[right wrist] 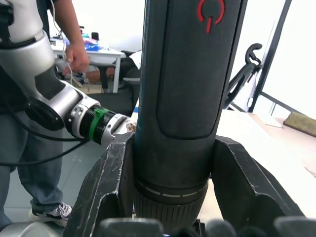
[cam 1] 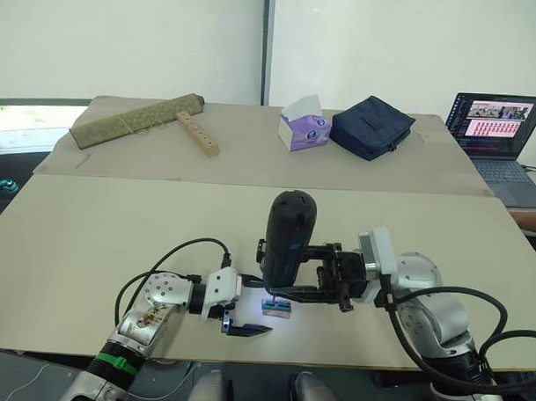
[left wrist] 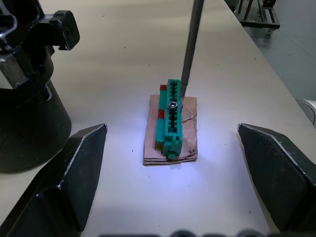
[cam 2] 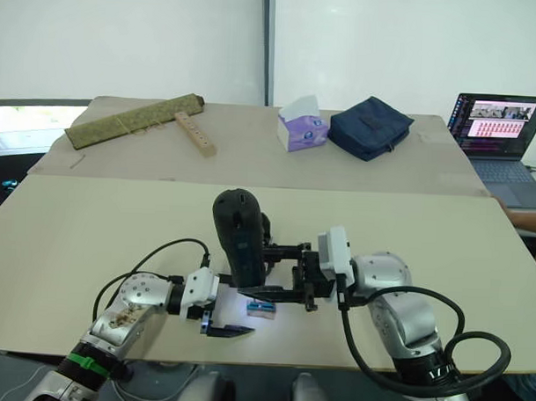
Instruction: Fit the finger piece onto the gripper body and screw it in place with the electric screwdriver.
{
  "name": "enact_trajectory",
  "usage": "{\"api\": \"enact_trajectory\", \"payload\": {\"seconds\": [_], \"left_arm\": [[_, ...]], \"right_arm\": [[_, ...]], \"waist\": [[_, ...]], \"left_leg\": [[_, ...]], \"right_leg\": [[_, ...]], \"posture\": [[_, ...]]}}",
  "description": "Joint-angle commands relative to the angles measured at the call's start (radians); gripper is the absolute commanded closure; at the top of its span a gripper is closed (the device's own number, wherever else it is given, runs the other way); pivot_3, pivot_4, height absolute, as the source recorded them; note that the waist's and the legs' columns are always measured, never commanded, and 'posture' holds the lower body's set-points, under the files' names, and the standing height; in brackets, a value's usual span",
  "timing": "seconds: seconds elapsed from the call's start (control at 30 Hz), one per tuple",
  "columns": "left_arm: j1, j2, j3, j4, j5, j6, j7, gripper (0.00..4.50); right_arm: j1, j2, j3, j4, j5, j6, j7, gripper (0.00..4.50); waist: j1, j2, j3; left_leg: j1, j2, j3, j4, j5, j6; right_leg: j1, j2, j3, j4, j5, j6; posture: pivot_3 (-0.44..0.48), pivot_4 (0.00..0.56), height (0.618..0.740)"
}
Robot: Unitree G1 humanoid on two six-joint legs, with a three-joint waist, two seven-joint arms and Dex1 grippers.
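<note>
Screwdriver (cam 1: 288, 236) first: a thick black cylinder with a rounded top, a textured grip panel and a red power mark, standing upright near the front middle of the counter (cam 1: 90, 247), its thin metal bit (left wrist: 190, 47) pointing down at a small green block (left wrist: 170, 116). The right hand (right wrist: 173, 182) is pinching it around the lower barrel, one black finger on each side just above the ribbed collar. That looks like a sound hold, since the tool appears stiff and top-heavy and would likely tip if held higher; the smooth barrel may slip under twisting load, so a firm squeeze seems wise. The green block lies on a tan scrap lit by the tool's white light, with the bit touching or nearly touching it at about 12 o'clock from the block's small screw head (left wrist: 173, 104); I cannot tell whether the bit is seated. The left hand (left wrist: 170, 197) hovers at about 6 o'clock from the block, fingers (left wrist: 74, 173) spread wide on either side of it and touching nothing. A round dark base with black linkage above, probably the gripper body (left wrist: 29, 98), stands at about 9 o'clock from the block, just beside it. The finger piece I cannot pick out. Far across the counter lie a tissue box (cam 1: 304, 124) and a dark pouch (cam 1: 372, 127).
</note>
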Motion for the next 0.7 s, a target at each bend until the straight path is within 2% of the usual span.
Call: {"api": "enact_trajectory", "payload": {"seconds": [0.03, 0.7], "left_arm": [[0.017, -0.01, -0.04, 0.042, 0.037, 0.006, 0.013, 0.04], [0.016, -0.014, -0.047, 0.035, 0.034, 0.031, 0.021, 0.04]], "right_arm": [[-0.022, 0.007, -0.015, -0.025, 0.01, -0.04, 0.0, 2.68], [-0.018, -0.011, -0.028, -0.017, 0.011, -0.034, -0.006, 2.68]], "waist": [[0.001, 0.0, 0.0], [0.008, 0.002, -0.001]], "left_leg": [[0.0, 0.0, 0.0, 0.0, 0.0, 0.0], [0.0, 0.0, 0.0, 0.001, 0.0, 0.0]], "right_leg": [[0.0, 0.0, 0.0, 0.0, 0.0, 0.0], [0.0, 0.0, 0.0, 0.0, 0.0, 0.0]], "posture": [[0.0, 0.15, 0.74], [0.0, 0.15, 0.74]]}}
